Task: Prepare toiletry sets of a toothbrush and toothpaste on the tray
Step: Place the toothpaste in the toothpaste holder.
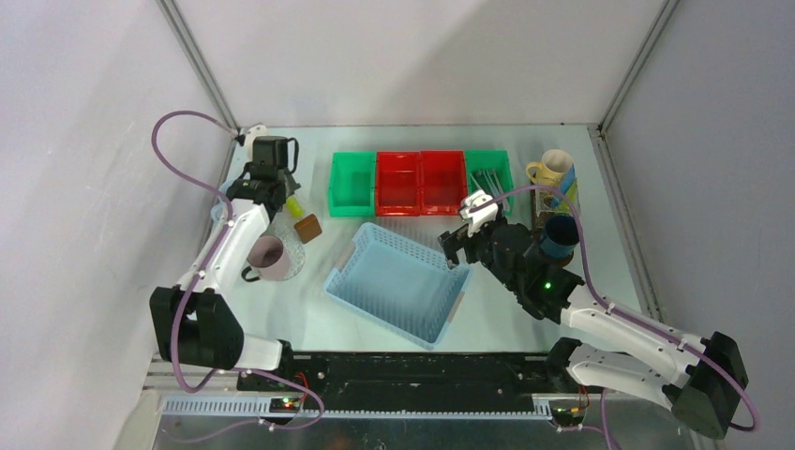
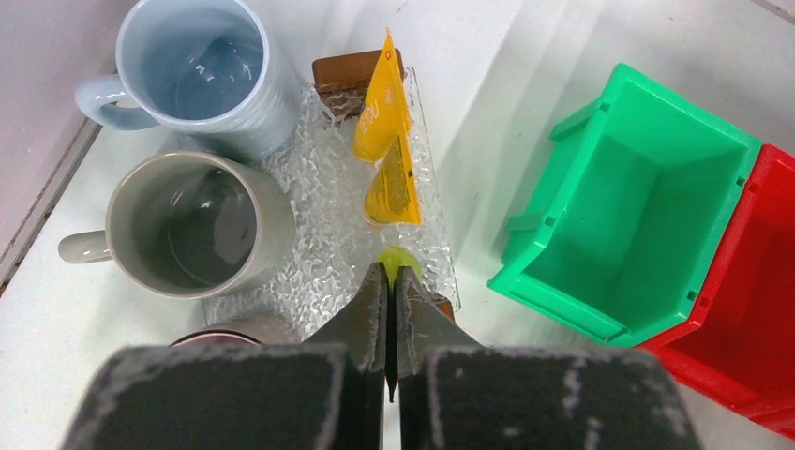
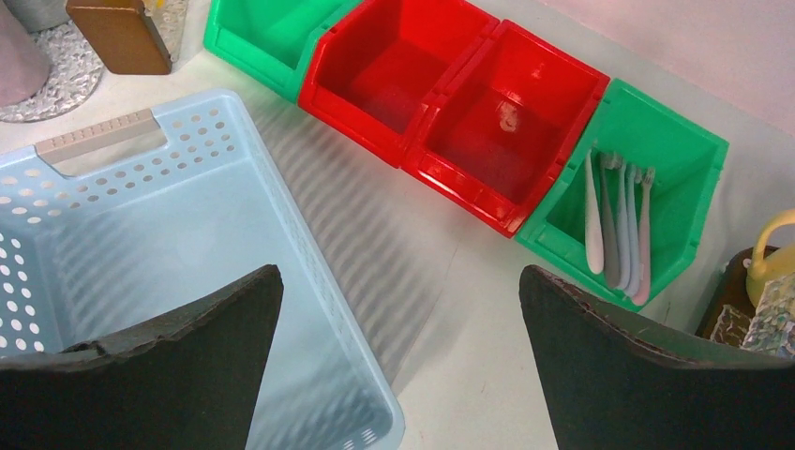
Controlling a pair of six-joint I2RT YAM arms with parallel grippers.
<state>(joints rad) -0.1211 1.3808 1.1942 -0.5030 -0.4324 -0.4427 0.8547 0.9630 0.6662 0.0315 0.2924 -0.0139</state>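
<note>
My left gripper [image 2: 392,272] is shut on the end of a lime-green toothpaste tube [image 2: 384,150]. The tube lies above a clear textured tray [image 2: 323,234] with brown end blocks. Around that tray stand a pale blue mug [image 2: 202,70], a grey mug [image 2: 187,225] and a pink mug [image 1: 268,255]. My right gripper [image 3: 398,272] is open and holds nothing, over the far edge of the light blue basket [image 3: 141,216]. Several pale toothbrushes [image 3: 619,225] lie in a green bin. A cream mug [image 1: 553,169] and a dark blue mug [image 1: 561,236] stand at the right on a dark tray [image 3: 722,291].
A row of bins runs along the back: a green one [image 1: 351,183], two red ones [image 1: 420,181] and the green one with the toothbrushes [image 1: 487,178]. The light blue basket [image 1: 398,281] sits mid-table between the arms. Walls close in on the left, back and right.
</note>
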